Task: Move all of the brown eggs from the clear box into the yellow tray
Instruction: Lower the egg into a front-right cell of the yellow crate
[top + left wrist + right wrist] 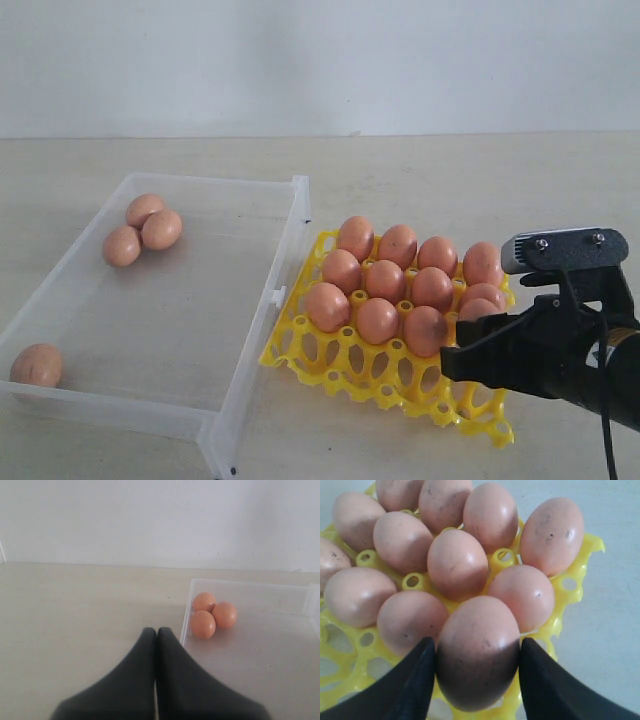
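Your right claw [478,647] pinching one brown egg [479,625] between both black fingers, at yellow tray [340,362]; cannot tell whether egg sits in cup; other brown eggs [385,280] packed beside it in tray; your left claw [156,632] pressed together, holding nothing, above worktop [75,620] just outside clear box [286,250]; box holds three touching eggs [143,228] in far corner, lone egg [37,365] in near corner.

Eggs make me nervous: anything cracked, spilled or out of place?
Nothing cracked or spilled. The yellow tray sits askew beside the clear box, and one egg lies alone, apart from three others huddled together.
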{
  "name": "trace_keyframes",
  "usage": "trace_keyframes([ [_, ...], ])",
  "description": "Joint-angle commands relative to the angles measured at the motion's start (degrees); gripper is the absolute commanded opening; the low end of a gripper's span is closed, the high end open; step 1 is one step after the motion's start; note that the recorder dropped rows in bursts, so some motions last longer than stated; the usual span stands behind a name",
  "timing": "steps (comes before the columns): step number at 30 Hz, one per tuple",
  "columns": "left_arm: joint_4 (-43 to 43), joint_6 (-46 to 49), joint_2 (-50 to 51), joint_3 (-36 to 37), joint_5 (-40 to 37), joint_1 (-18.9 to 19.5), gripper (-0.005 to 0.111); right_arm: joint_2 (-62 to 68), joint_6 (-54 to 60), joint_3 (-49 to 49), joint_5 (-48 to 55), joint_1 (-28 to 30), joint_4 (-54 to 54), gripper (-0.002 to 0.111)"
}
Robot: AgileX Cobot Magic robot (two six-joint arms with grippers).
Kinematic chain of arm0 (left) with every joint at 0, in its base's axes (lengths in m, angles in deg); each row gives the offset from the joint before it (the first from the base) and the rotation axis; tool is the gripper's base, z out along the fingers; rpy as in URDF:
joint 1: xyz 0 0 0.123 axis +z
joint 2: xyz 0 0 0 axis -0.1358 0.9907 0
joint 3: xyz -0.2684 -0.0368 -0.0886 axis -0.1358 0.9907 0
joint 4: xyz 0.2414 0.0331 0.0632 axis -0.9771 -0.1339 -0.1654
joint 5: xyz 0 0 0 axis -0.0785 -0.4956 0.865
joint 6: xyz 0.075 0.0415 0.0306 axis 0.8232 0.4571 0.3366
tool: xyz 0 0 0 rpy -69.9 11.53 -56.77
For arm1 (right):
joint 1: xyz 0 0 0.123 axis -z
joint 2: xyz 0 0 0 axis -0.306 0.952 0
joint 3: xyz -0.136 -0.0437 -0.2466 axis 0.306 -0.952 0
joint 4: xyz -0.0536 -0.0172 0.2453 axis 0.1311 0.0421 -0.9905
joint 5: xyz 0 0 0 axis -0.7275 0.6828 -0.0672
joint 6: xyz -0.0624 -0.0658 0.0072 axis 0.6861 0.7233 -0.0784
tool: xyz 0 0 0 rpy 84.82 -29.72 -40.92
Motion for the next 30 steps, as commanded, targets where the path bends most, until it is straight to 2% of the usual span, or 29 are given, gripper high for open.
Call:
trace_keyframes([
  [1, 0.31, 0.03, 0.17, -0.24, 0.01, 0.05, -0.004, 1.11, -0.42, 0.23, -0.03, 0.14, 0.79, 0.0],
  [26, 0.31, 0.03, 0.17, -0.24, 0.01, 0.05, -0.004, 2.5, -3.46, 0.23, -2.05, 0.14, 2.18, 0.001],
  [28, 0.31, 0.03, 0.17, -0.24, 0.01, 0.05, -0.004, 2.5, -3.74, 0.23, -2.05, 0.14, 2.31, 0.009],
  [30, 0.31, 0.03, 0.17, -0.24, 0.01, 0.05, -0.004, 2.5, -3.88, 0.23, -2.05, 0.14, 2.31, 0.023],
])
